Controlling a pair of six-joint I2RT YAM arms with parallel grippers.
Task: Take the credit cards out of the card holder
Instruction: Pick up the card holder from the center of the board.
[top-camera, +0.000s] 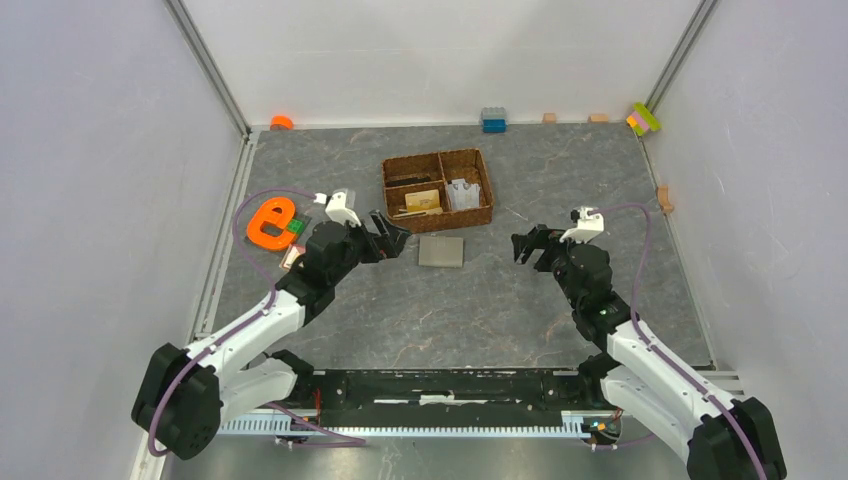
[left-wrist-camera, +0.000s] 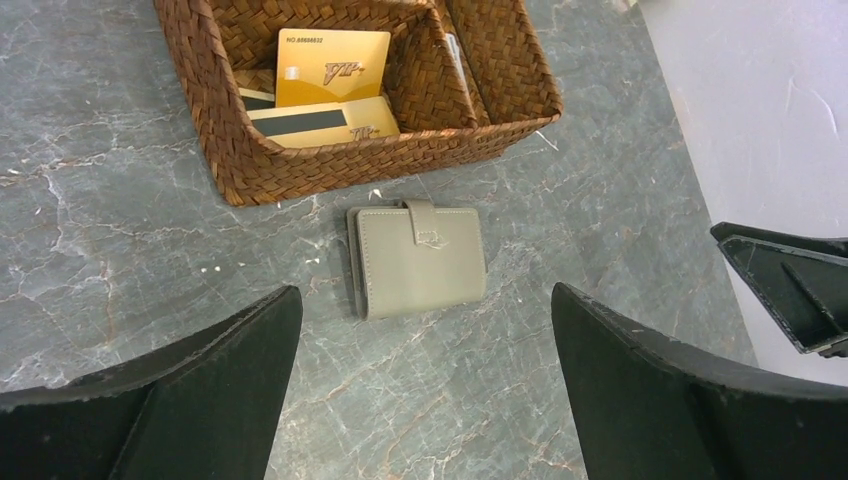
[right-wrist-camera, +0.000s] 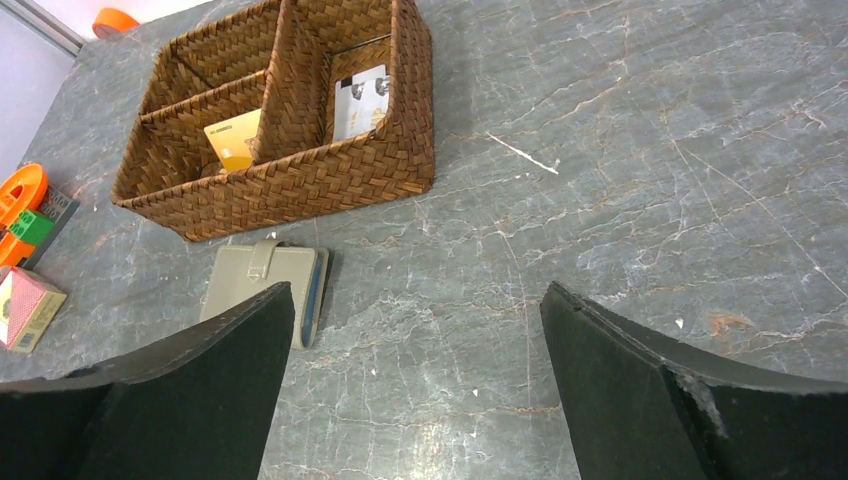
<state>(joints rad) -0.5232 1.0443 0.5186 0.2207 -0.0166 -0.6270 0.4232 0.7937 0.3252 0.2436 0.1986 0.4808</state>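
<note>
A flat grey-olive rectangular folding card holder (top-camera: 441, 251) lies on the grey marbled table (top-camera: 400, 320), just in front of a brown woven divided basket (top-camera: 450, 221) and not touching it; the left wrist view shows it folded shut, its small tab (left-wrist-camera: 420, 215) lying over the top face; the right wrist view shows a thin blue line along its edge (right-wrist-camera: 312, 295). Two gold-tan rectangular plastic credit cards (left-wrist-camera: 332, 68) sit in the near left compartment of the basket, one leaning upright, one lying lower with a dark stripe; a white item (right-wrist-camera: 360, 100) fills the right compartment.

By my reading, the cards may already be out and dropped in the basket; the shut holder could equally mean nothing has begun; whether any card is hidden inside cannot be told.

The left gripper (top-camera: 393, 238) hovers above the table just left of the holder, pincer spread wide and empty, pointed at it; the right gripper (top-camera: 525, 248) hovers further off on the holder's right, pincer also spread wide and empty; neither touches the holder or the basket.
</note>
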